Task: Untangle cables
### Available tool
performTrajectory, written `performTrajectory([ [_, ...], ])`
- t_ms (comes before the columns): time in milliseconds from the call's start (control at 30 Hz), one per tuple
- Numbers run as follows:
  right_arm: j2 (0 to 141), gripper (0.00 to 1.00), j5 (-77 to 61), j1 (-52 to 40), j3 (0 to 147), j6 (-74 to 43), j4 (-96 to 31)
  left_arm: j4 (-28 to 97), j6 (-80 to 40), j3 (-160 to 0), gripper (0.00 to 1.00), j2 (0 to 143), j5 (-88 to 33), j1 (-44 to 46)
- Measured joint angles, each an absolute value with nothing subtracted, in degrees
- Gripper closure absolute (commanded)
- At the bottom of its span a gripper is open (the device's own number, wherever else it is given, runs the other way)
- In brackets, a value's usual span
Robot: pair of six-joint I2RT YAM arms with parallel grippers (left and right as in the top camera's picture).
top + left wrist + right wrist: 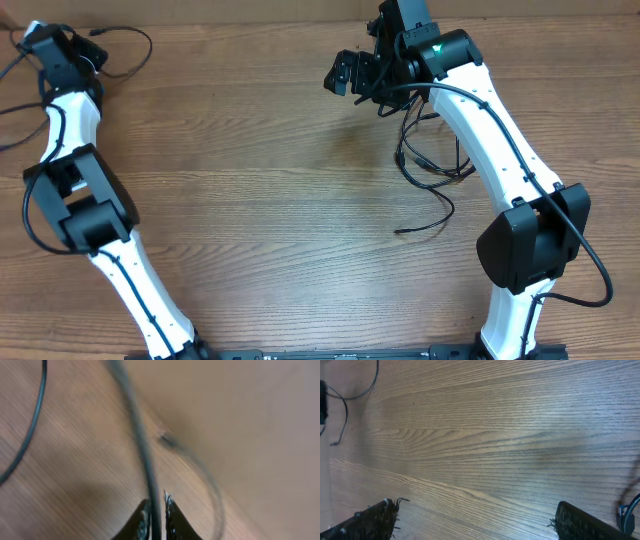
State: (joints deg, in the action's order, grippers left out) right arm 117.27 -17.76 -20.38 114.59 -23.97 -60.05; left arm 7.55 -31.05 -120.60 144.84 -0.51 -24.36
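Observation:
One thin black cable [140,55] loops on the table at the far left back, by my left gripper [38,40]. In the left wrist view my left gripper [156,519] is shut on this cable [142,450], which runs up and away from the jaws; another strand [31,430] curves at the left. A loose tangle of black cables [432,160] lies under my right arm, with one free end [400,232] trailing toward the front. My right gripper [347,72] is open and empty, left of the tangle, above bare wood [475,510]. A cable bit [630,507] shows at its right.
The wooden table [260,200] ends at a back edge near the left gripper, where a tan wall [260,420] begins. More thin strands [15,108] trail off the left edge. The far-left cable [350,395] shows distantly in the right wrist view.

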Motion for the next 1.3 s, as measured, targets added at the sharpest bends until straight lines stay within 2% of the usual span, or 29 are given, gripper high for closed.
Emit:
performTrajectory([
  [133,117.3,0.01,-17.8,-20.4,114.6,-24.0,-59.5,15.8,-27.1,-132.4,0.86,150.5,-0.4,-25.7],
  [267,118.0,0.00,-17.7,-20.9,114.6,-24.0,-59.0,19.6,-25.3,-136.8,0.83,151.2,-0.2,-26.9],
  [300,118.1,0.00,-17.8,-21.1,114.6,-24.0,-59.2,20.6,-25.1,-137.3,0.78,151.2,0.0,-27.2],
  [367,118.5,0.00,-17.8,-21.8,114.6,-24.0,-59.1,23.0,-24.3,-137.7,0.38,151.2,0.6,-27.9],
  [400,118.6,0.00,-17.6,-22.2,114.6,-24.0,-59.0,24.8,-24.4,-137.8,0.24,151.2,0.7,-28.3],
  [433,118.7,0.00,-17.4,-22.5,114.6,-24.0,-58.9,26.9,-24.2,-138.1,0.00,151.3,0.8,-28.6],
  [700,118.7,0.00,-12.0,-22.6,114.6,-23.9,-58.6,54.1,-23.7,-155.0,0.00,152.6,0.3,-30.9],
  [900,118.7,0.00,-10.9,-18.7,114.6,-24.0,-61.7,66.1,-23.6,-173.9,0.00,152.6,-4.6,-29.8],
  [1067,118.0,0.00,-10.2,-13.2,114.6,-24.0,-66.7,69.1,-23.5,-178.8,0.00,149.6,-9.1,-24.7],
  [1300,112.2,0.00,-9.8,-3.3,114.6,-24.0,-74.8,74.1,-23.3,-178.9,0.00,146.8,-11.2,-11.9],
])
